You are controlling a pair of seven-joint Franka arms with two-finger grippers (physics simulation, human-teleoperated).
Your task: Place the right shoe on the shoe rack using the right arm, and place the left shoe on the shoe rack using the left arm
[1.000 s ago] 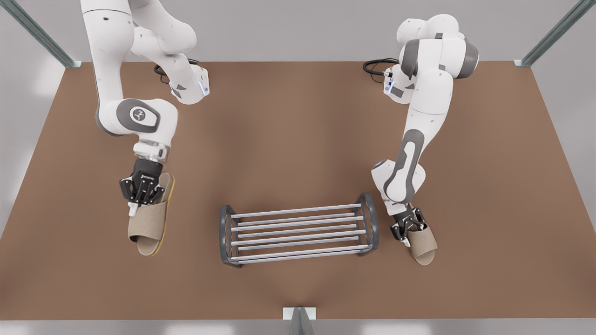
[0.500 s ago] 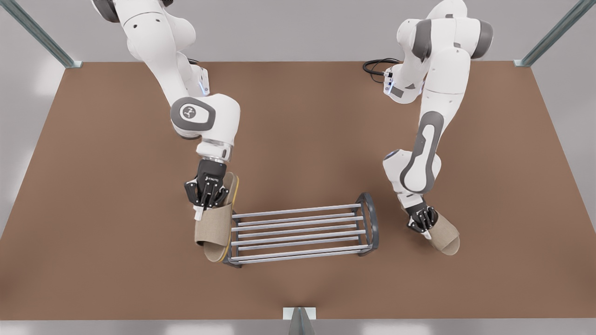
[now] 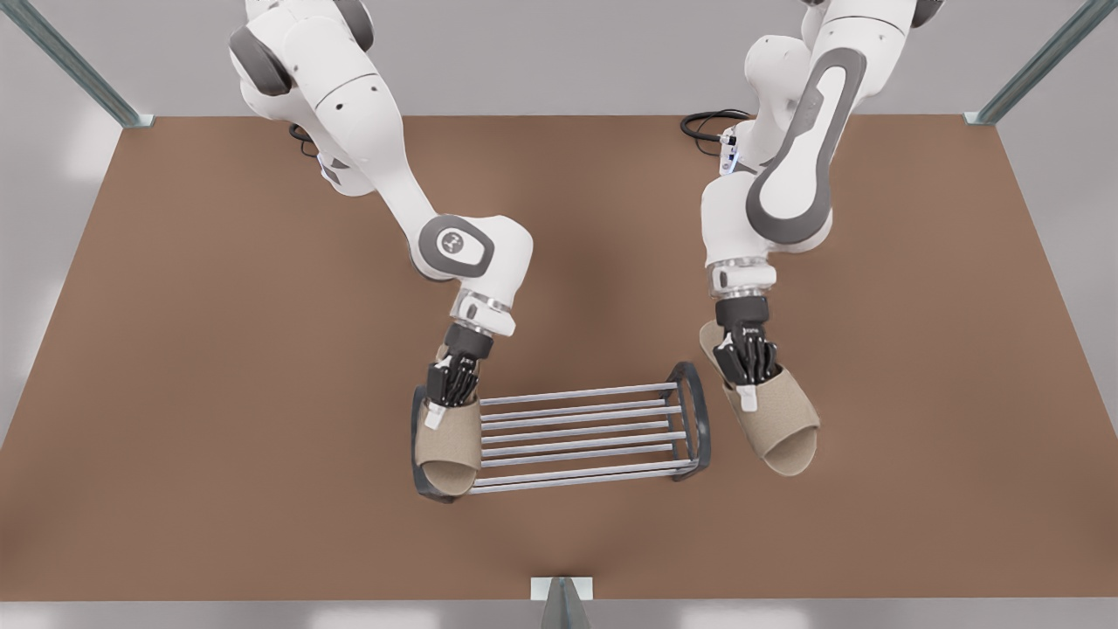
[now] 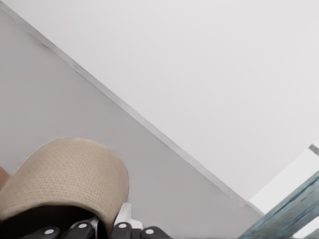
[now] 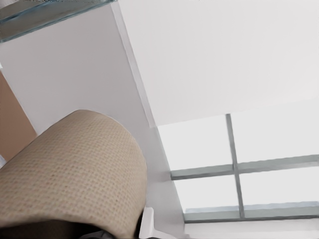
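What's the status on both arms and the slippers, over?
Both tools shut on slippers. Front view's left tool: first slipper over shoe rack end. Front view's right tool: second slipper beside rack, off it. Rack's bars between them.

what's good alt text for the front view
One arm's hand holds a beige slipper over the shoe rack's end on the front view's left; the other arm's hand holds the other slipper beyond the opposite end, above a table.

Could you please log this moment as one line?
right fingers shut on beige fabric open-toe slipper, over end of silver-barred shoe rack | left fingers shut on matching beige slipper, beside rack's opposite end
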